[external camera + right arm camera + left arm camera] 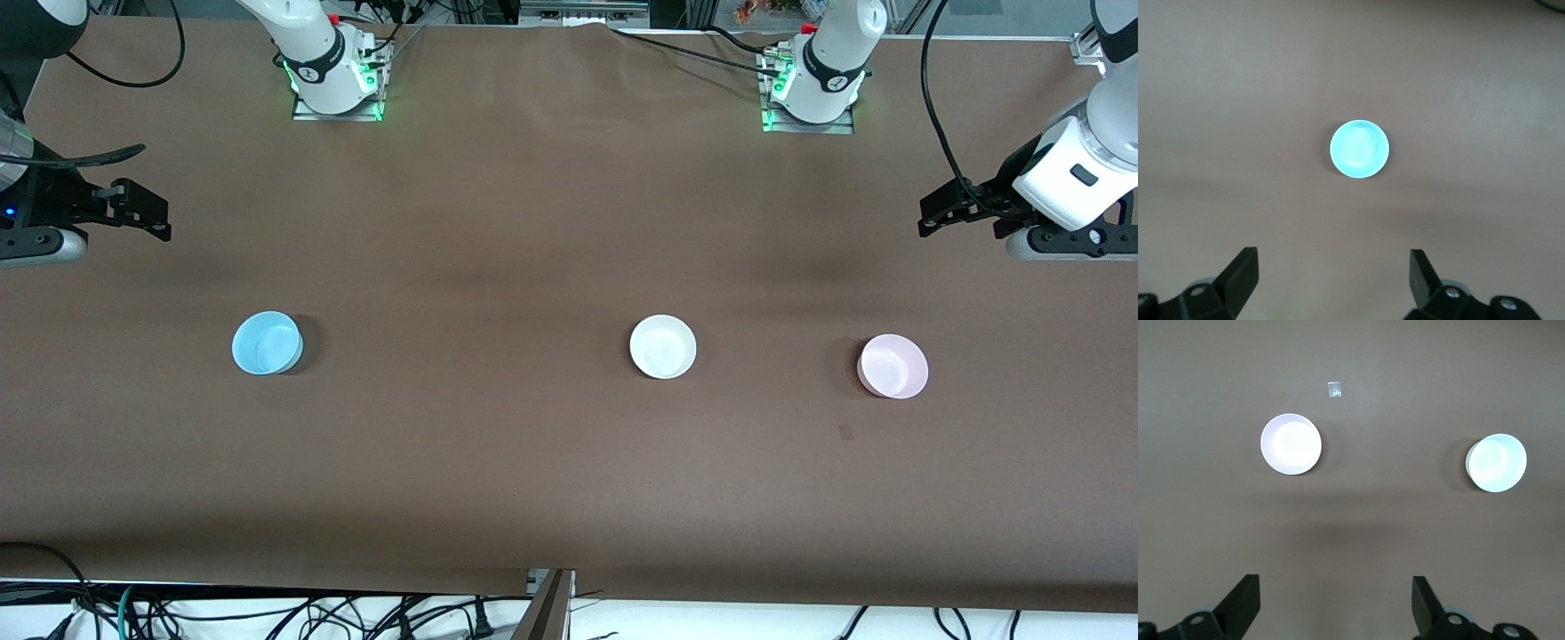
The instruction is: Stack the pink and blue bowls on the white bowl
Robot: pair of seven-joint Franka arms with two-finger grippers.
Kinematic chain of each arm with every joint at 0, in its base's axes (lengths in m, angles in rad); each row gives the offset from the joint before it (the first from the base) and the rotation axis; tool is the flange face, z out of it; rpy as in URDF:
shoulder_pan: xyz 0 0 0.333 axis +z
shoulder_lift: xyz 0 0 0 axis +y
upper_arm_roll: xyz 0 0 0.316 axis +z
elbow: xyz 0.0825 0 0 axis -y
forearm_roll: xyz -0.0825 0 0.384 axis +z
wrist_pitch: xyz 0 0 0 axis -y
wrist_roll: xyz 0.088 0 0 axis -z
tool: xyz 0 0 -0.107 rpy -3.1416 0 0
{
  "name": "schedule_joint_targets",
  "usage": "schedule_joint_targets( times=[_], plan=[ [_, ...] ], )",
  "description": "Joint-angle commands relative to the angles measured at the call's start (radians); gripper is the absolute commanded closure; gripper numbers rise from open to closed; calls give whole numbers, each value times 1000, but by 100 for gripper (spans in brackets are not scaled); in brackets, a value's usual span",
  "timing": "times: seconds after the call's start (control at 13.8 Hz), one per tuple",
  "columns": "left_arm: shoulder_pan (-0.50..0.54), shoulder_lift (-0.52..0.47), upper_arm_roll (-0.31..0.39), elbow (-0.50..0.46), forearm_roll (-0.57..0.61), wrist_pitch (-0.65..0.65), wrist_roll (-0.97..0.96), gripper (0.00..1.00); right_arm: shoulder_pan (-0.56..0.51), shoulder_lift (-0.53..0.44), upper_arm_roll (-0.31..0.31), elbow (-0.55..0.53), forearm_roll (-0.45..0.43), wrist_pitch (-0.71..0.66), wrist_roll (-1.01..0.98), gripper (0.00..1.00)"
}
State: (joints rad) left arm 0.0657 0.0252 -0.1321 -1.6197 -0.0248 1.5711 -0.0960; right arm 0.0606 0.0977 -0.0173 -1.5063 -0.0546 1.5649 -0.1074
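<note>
You have three upright bowls in a row, well apart: blue bowl (266,343) at the right arm's end, white bowl (662,347) in the middle, pink bowl (893,366) at the left arm's end. Left gripper (944,213) and right gripper (142,213) wait raised, released and empty, so each one can take its own bowl.

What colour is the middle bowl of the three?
White; the white bowl shows best in the left wrist view.

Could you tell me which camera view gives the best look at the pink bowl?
The left wrist view: the pink bowl sits large and unobstructed, seen from above beside the white bowl. The front view shows it smaller, toward the left arm's end. The right wrist view misses it.
</note>
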Motion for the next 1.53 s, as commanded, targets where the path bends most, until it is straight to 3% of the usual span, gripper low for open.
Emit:
schedule_joint_targets(
  times=[0.0,0.73,0.87,1.02,1.24,1.45],
  plan=[
    [9,13,-4,21,-3,-20,-5,0,1,0,2,6,-7,-9,8,0],
    [26,55,2,47,-1,-54,2,0,-1,2,2,6,-8,-8,6,0],
    [46,88,2,41,3,-60,4,0,-1,2,2,6,-8,-8,6,0],
    [57,166,0,46,89,-46,30,0,-2,2,2,6,-7,-5,8,0],
    [55,252,-3,35,135,119,97,0,-5,2,-1,6,-5,-2,5,0],
    [101,329,0,29,134,284,327,0,-4,2,0,6,-5,1,5,0]
  ],
)
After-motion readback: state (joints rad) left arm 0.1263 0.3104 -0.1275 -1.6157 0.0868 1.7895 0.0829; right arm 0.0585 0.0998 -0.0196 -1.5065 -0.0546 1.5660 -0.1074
